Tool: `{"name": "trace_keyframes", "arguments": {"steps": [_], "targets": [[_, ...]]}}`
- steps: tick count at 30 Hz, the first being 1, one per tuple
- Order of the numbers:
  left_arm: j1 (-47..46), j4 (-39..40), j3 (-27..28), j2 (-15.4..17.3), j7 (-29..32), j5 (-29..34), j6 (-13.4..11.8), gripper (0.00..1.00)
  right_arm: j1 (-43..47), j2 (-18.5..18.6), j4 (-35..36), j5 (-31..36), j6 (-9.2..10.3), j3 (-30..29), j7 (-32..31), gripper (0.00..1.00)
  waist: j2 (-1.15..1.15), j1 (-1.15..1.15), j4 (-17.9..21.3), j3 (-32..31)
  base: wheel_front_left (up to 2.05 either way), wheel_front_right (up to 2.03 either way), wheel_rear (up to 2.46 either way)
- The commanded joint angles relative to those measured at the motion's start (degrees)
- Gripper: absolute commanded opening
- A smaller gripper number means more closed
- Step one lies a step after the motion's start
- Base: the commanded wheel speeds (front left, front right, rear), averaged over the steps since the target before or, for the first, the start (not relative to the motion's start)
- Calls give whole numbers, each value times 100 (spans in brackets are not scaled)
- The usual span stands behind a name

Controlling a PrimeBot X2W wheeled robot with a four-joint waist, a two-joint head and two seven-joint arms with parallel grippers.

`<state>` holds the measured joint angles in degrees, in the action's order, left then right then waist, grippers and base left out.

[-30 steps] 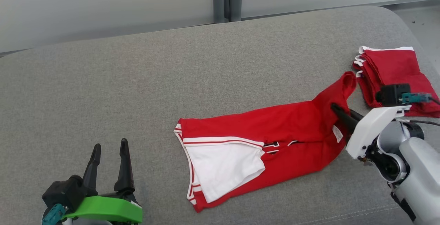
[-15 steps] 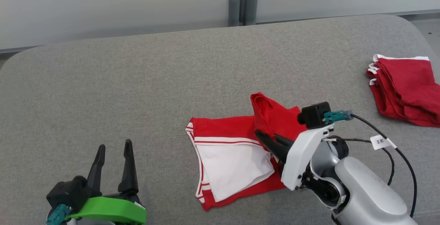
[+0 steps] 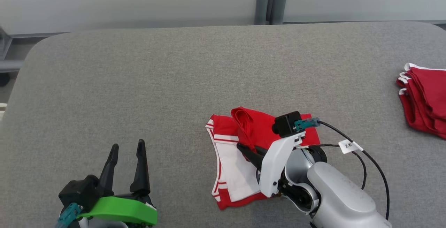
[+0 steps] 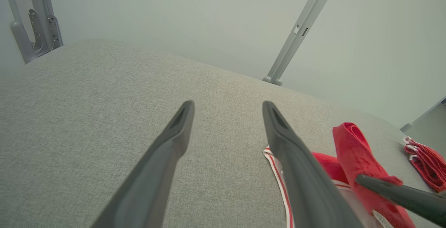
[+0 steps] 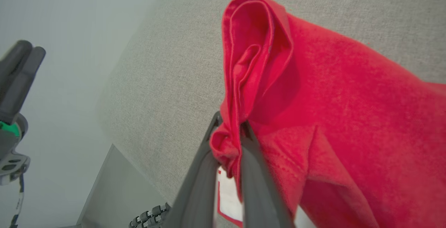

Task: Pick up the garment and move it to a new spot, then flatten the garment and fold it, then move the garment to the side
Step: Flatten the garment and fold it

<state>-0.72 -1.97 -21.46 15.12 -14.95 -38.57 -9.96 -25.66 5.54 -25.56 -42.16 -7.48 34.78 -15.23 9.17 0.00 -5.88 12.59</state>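
Since a fold needs one edge lifted over the rest, the right gripper (image 3: 244,148) is pressed together on a bunched red edge of the garment (image 3: 259,127). The pinched cloth stands up in a loose loop just past its fingertips. The rest of the garment lies on the grey padded table (image 3: 167,81), directly beneath and ahead of those fingers, with its white, red-striped part facing up under the wrist. That hold looks meant to lay the red half over the white one, so I judge the fold to be under way rather than finished. The grip takes a wad and not a flat hem, so the top layer may land lumpy and need smoothing.

Well off to that gripper's left, the left gripper (image 3: 127,146) is spread and empty over bare table, probably parked clear of the fold. A pile of folded red clothes (image 3: 423,106) sits far out on the right gripper's other side, behind its wrist. That is likely where this garment will go.
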Motion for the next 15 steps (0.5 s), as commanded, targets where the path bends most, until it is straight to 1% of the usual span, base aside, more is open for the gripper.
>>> {"name": "trace_keyframes", "arguments": {"steps": [1,10,15], "targets": [[-84,-22,-9,-15,-16,67,36,100,-55,-31,-102,-26,-2,33,39,0,0,0,-109,20,0,0,0],[-211,-174,-132,-98,-15,108,100,100,-380,-225,-1264,-58,-2,251,364,0,0,0,-359,-5,0,0,0],[-225,-252,-162,-137,-17,101,141,100,-549,-264,-1679,-288,-2,455,543,0,0,0,-426,-47,0,0,0]]}}
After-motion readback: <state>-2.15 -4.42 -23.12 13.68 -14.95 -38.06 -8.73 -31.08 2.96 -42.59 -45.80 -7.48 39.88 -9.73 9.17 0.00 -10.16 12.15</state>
